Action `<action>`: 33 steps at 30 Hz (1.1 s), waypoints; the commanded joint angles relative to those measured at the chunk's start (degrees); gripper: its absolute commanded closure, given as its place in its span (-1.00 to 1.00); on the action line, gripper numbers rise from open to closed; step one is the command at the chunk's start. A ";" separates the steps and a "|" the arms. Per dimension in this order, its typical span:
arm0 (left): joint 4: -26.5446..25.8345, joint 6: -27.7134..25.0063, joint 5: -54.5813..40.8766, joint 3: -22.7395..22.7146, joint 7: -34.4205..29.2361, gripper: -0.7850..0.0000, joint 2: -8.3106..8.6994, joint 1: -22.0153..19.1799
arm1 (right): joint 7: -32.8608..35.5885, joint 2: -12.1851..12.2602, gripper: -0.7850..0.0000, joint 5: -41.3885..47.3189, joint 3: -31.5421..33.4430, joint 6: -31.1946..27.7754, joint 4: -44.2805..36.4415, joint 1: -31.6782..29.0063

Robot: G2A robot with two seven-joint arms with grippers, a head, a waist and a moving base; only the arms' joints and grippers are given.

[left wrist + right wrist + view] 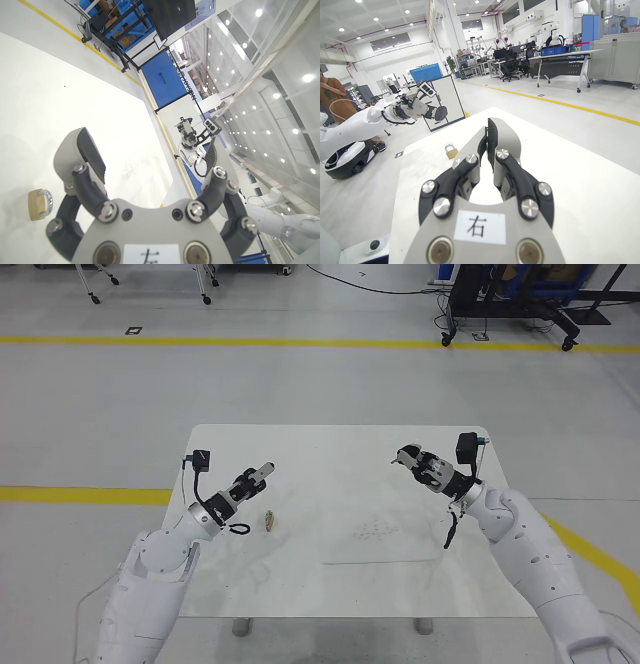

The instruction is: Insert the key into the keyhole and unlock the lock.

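Gripper on left arm (147, 145): jaws spread wide, holding nothing, above the tabletop's (340, 464) left side.
Padlock (268, 521): lying flat toward the left edge, just beside that gripper, untouched.
Gripper on right arm (488, 125): pads pressed together above the right side; whether they pinch a key, I cannot tell.
Progress: barely begun, I'd say; insertion and turning remain.

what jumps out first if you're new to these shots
A small brass padlock with a silver shackle lies on the white table, close to the left gripper, whose fingers are spread wide. The right gripper hangs over the table's opposite side, fingers pressed shut.
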 commanded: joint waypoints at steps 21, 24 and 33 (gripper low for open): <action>-3.33 -5.79 -6.22 0.33 -3.47 -1.00 0.30 1.71 | 14.55 -2.77 1.00 37.09 -8.89 -1.06 3.25 2.87; -3.65 -6.75 -5.91 0.29 -4.54 -1.00 0.49 2.30 | 18.50 -3.29 1.00 43.98 -10.49 -1.06 4.03 3.85; -3.28 -8.25 -5.55 2.67 -6.47 -1.00 0.57 1.41 | 28.34 -4.93 1.00 57.88 -13.68 0.21 9.20 8.75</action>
